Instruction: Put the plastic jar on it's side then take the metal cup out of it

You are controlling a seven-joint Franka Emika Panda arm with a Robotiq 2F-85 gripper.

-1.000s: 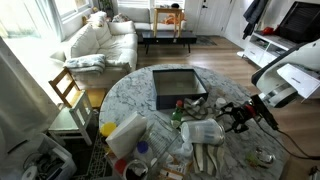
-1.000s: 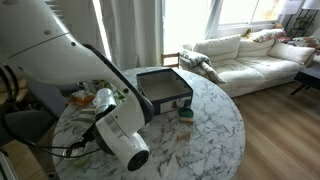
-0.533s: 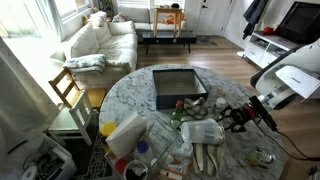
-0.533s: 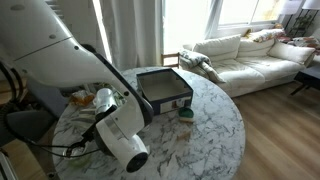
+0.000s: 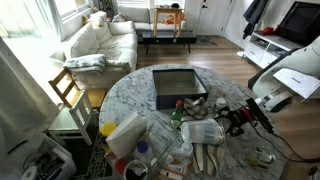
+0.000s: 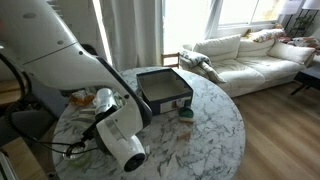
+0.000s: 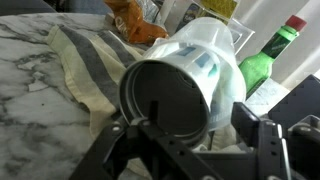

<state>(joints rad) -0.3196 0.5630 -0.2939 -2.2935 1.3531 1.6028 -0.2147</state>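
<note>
Exterior views, desk: round, white marble with grey veins, crowded with clutter along one side; shows in both exterior views.
arm: white, stretches low over the desk's edge toward the jar in an exterior view; fills the foreground in an exterior view.
tray: dark, square, shallow, near the middle of the desk; apart from the pincer.
white jug: tilted among the clutter at the desk's edge, yellow on it, well apart from the plastic jar.
plastic jar: lies on its side on the desk, mouth turned toward the pincer; in the wrist view a whitish translucent wall wrapped around the cup.
striped cloth: beige with grey stripes, rumpled, beside and under the jar.
pincer: spread wide, black fingers on either side of the cup's right rim in the wrist view, gripping nothing; contact with the rim cannot be told. Sits just beside the jar's mouth end in an exterior view.
green bottle: red cap, just beside the jar, behind it in the wrist view.
metal cup: inside the plastic jar, on its side as well, dark inside facing the wrist camera, grey rim at the jar's mouth.
</note>
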